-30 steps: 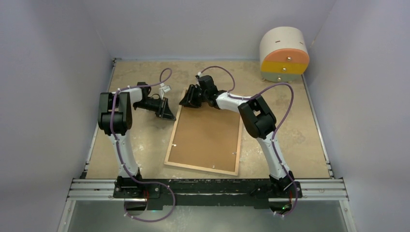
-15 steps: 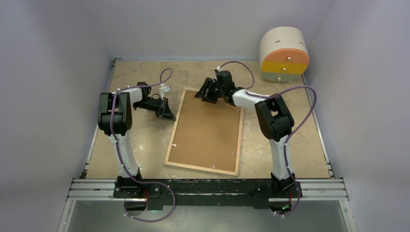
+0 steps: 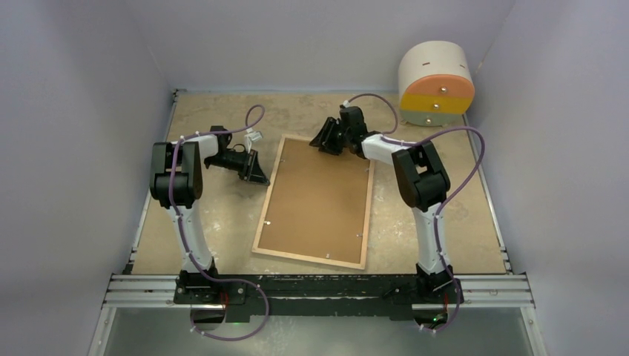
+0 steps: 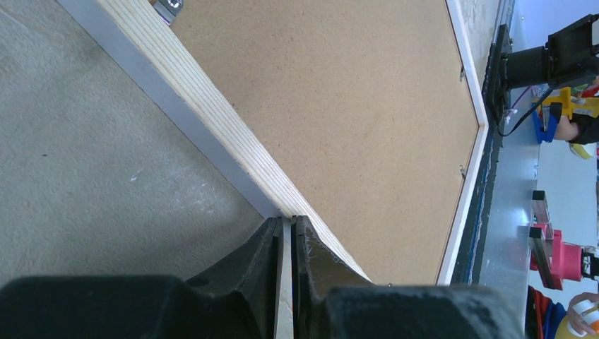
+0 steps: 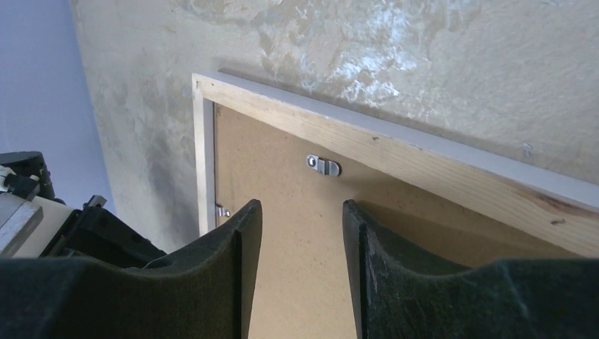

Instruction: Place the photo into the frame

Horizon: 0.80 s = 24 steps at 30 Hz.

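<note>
Frame (image 3: 315,196) lying rear-up, right hand (image 3: 327,138) above its far edge, fingers (image 5: 222,282) parted

The frame (image 3: 309,257) is a big, thin rectangle lying flat on the table (image 3: 215,222) with its back side up, so its light wood rim shows all the way round (the outer side of the rim looks silver-grey). A plain brown board (image 3: 317,196) fills the inside, with little metal clips (image 5: 323,165) along the rim. The frame sits a bit crooked near the middle of the table, its long sides running from near to far.
</note>
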Tool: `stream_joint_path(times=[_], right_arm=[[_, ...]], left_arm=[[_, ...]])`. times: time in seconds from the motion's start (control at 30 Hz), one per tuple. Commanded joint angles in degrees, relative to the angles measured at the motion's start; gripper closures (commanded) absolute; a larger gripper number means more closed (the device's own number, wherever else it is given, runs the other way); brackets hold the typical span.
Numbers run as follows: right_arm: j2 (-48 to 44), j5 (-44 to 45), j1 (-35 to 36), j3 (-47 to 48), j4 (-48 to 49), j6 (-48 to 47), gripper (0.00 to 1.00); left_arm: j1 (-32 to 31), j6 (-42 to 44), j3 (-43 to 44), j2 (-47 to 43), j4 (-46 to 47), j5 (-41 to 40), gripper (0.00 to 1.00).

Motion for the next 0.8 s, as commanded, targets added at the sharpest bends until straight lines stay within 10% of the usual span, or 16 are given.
stream_joint_path(times=[0.0, 0.77], right_arm=[[1.31, 0.13, 0.38, 2.82, -0.24, -0.29, 0.52], [5.11, 0.33, 0.38, 4.15, 2.94, 3.49, 0.59]], left_arm=[[-0.82, 3.13, -0.64, -1.13, -0.68, -2.87, 0.88], [-0.88, 3.12, -0.29, -0.67, -0.75, -2.93, 0.89]])
